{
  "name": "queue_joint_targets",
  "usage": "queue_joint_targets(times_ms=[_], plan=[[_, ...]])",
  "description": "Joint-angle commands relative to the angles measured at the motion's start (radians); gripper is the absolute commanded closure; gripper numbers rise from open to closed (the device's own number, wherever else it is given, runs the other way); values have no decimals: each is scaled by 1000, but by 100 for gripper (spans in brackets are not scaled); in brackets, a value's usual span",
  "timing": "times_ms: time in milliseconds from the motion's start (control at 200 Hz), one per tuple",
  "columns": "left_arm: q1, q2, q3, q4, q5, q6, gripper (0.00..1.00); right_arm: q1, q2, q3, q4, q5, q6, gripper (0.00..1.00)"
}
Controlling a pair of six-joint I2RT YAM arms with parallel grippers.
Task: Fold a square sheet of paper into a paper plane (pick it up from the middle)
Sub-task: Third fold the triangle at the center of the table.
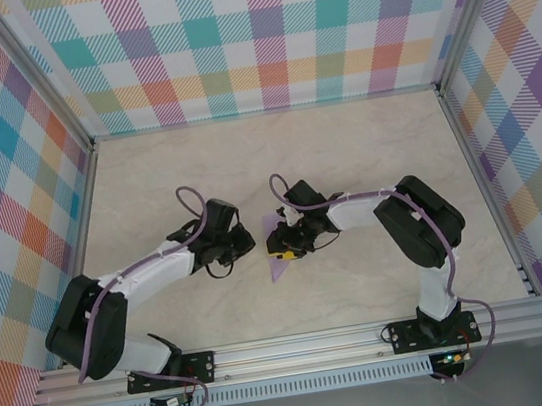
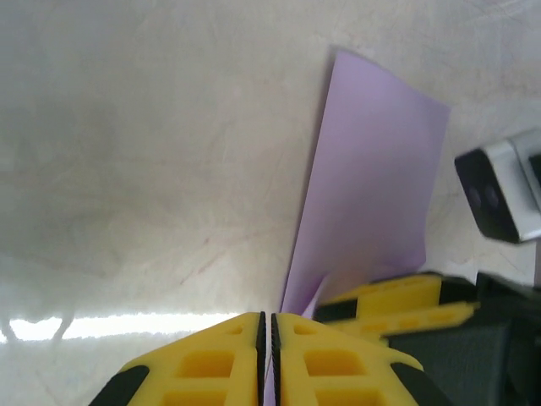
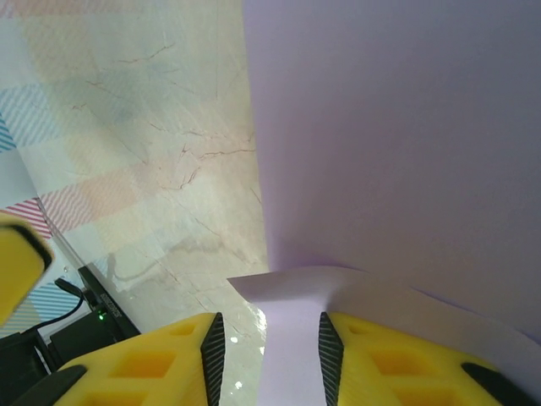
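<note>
Nearest, along the front edge, a ribbed aluminium rail (image 1: 301, 345) with both arm bases bolted on. Further in, two black-and-white jointed arms bent toward each other, each looped with purple cable.

At mid-table, the left gripper (image 1: 246, 242) and the right gripper (image 1: 284, 254) tip to tip around a thin, plain lilac-purple sheet of paper (image 1: 277, 269), creased down to a narrow wedge. From above: long axis running near to far, slightly tilted, sharp tip toward the rail, broader end toward the back wall. Impossible to tell from above whether flat on the table or lifted.

Through the left wrist camera, left gripper (image 2: 269, 318) of moulded yellow plastic with black ribbed pads, jaws pressed to a hairline seam with a lilac sliver in it: holding nothing. Beyond, the paper (image 2: 372, 186) widening away, smooth and matte, straight-edged. Just to its right, yellow fingers (image 2: 397, 301) of the right gripper and a small silver-grey camera box (image 2: 503, 190).

Through the right wrist camera, right gripper (image 3: 269, 320) with jaws parted, gripping nothing, a loose paper strip standing in the gap. Beyond, a broad lilac face (image 3: 397, 127).

Farthest, cream marble-veined tabletop (image 1: 275, 157) and pastel plaid walls (image 1: 257, 33).
</note>
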Motion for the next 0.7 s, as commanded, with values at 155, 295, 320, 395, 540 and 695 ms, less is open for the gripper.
queue_joint_targets(times_ms=[155, 295, 320, 395, 540, 695], plan=[[-25, -190, -150, 131, 101, -124, 88, 0, -16, -6, -49, 47, -8, 64], [-66, -206, -185, 173, 106, -173, 89, 0, -12, -2, -61, 58, -9, 75], [-77, -203, -186, 177, 104, -180, 89, 0, -12, -2, -64, 61, -11, 78], [-108, -183, -190, 210, 103, -201, 89, -1, -11, -1, -71, 65, -12, 83], [-178, -105, -178, 283, 108, -237, 90, -1, -13, -1, -80, 72, -14, 87], [-230, -29, -154, 294, 85, -247, 91, -1, -15, 0, -79, 73, -11, 88]])
